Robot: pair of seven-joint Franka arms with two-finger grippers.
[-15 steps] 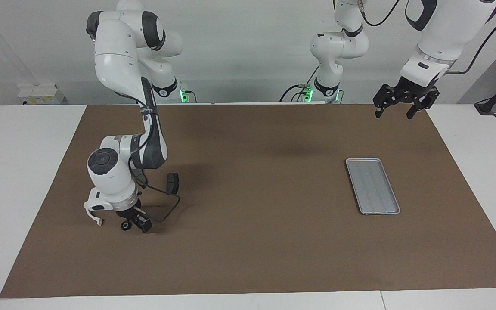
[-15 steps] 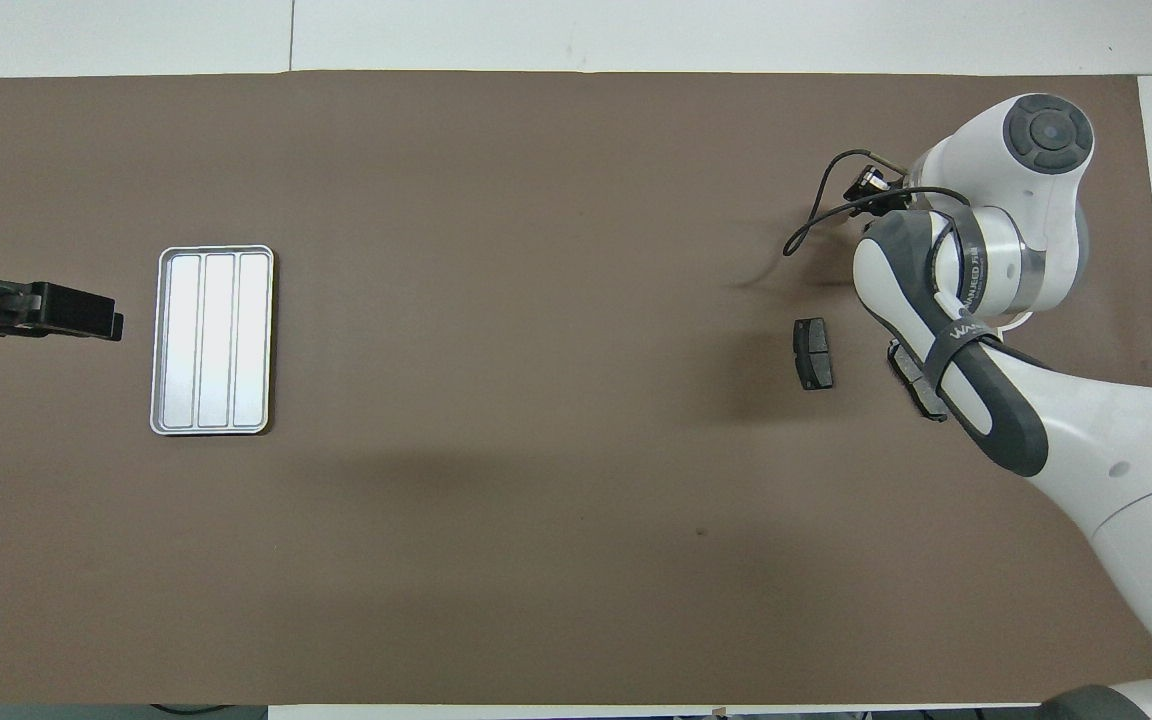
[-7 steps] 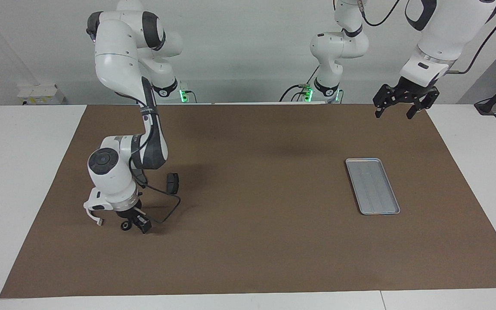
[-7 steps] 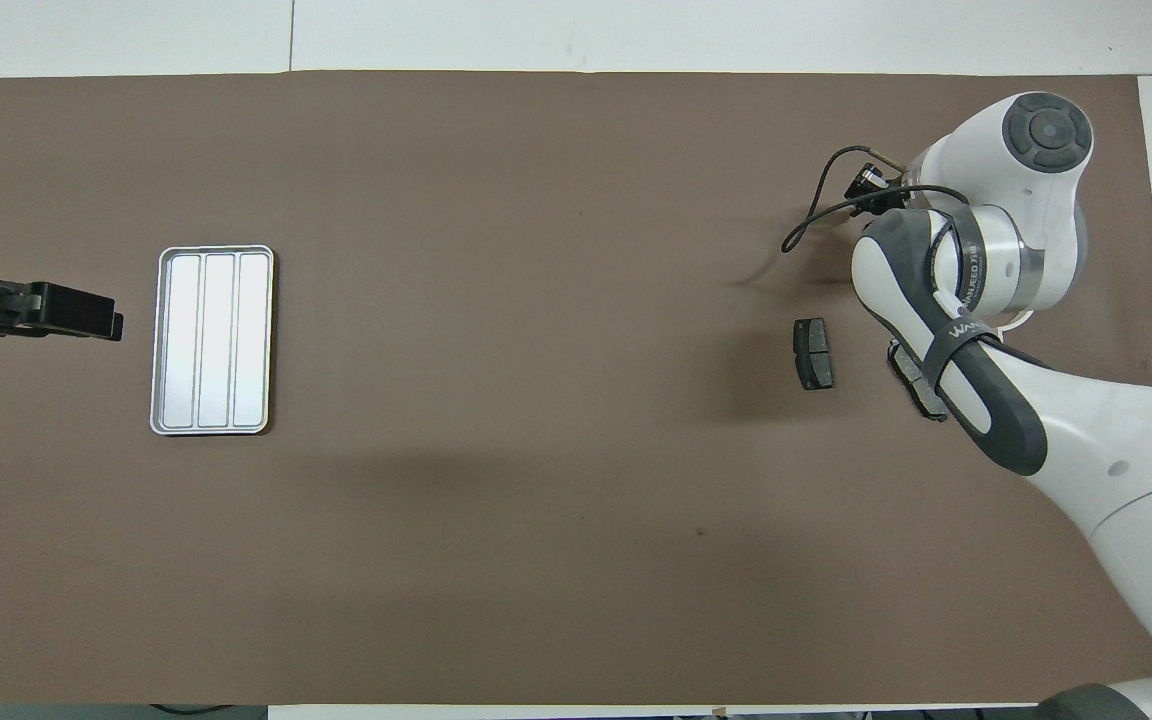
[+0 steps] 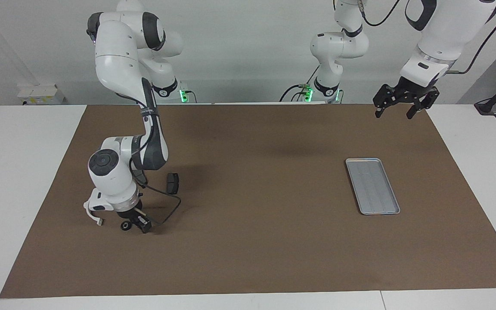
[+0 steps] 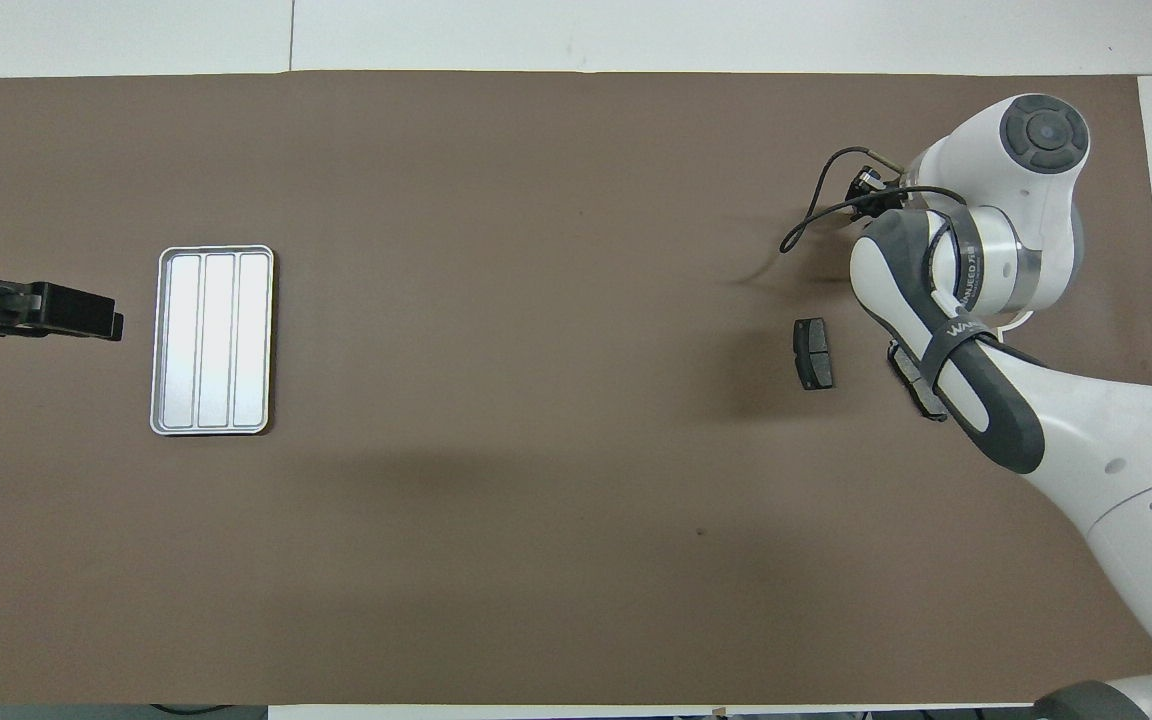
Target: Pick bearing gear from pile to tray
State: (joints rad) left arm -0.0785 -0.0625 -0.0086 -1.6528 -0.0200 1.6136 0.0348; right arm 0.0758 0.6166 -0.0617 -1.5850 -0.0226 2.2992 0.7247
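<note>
Right arm (image 6: 946, 290) covers the pile; one brake pad (image 6: 813, 353) lies clear beside it.

Tray (image 5: 372, 186) well apart from pile (image 5: 144, 202)

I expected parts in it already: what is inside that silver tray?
Nothing shows inside the shallow silver-grey rectangular metal tray: only its bare ridged bottom. No part of it is covered in either view.
</note>
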